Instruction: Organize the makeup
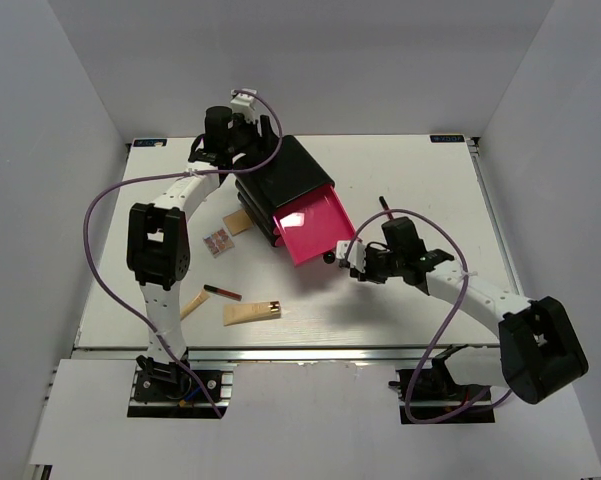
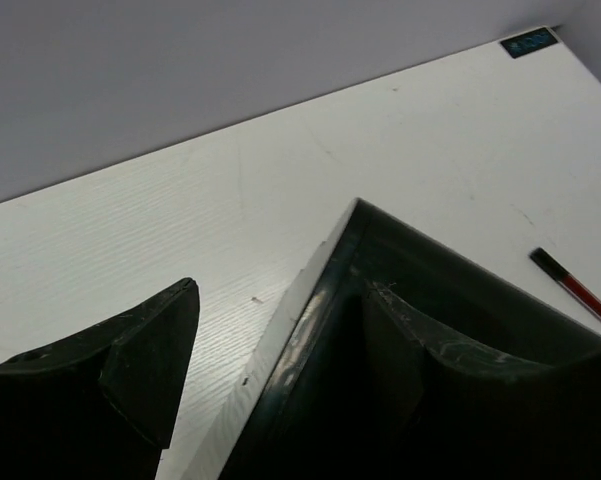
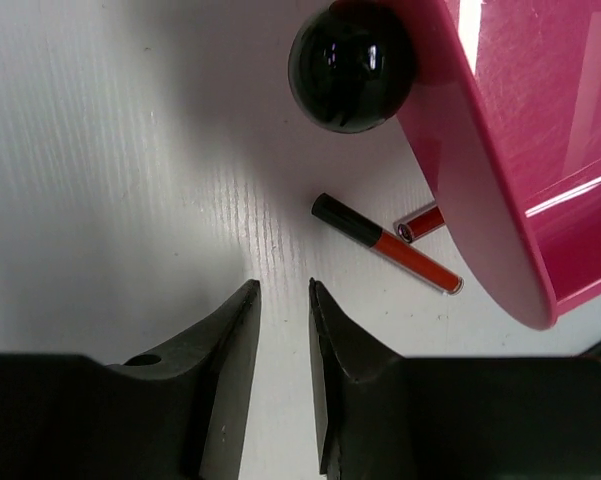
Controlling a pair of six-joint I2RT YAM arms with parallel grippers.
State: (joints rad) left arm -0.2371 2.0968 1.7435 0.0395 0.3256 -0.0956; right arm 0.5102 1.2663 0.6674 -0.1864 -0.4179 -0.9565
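Observation:
The makeup lies scattered on the white table. A patterned packet point(image 1: 218, 241) and a beige tube point(image 1: 238, 222) lie left of the black box point(image 1: 285, 172). Nearer the front are a black-and-red lipstick point(image 1: 223, 292) and a tan tube point(image 1: 252, 313). My left gripper point(image 1: 238, 135) point(image 2: 280, 290) stands open astride the box's back corner point(image 2: 355, 215). My right gripper point(image 1: 348, 262) point(image 3: 280, 285) hangs over bare table with a narrow gap between its fingers and nothing in it. Just beyond it lie a lipstick point(image 3: 385, 243) and a red tube point(image 3: 420, 222) partly under the drawer.
The box's pink drawer point(image 1: 315, 228) point(image 3: 500, 150) is pulled out toward the front right, its black knob point(image 3: 352, 65) just ahead of my right fingers. Another lipstick point(image 1: 385, 205) point(image 2: 572, 285) lies right of the box. White walls surround the table.

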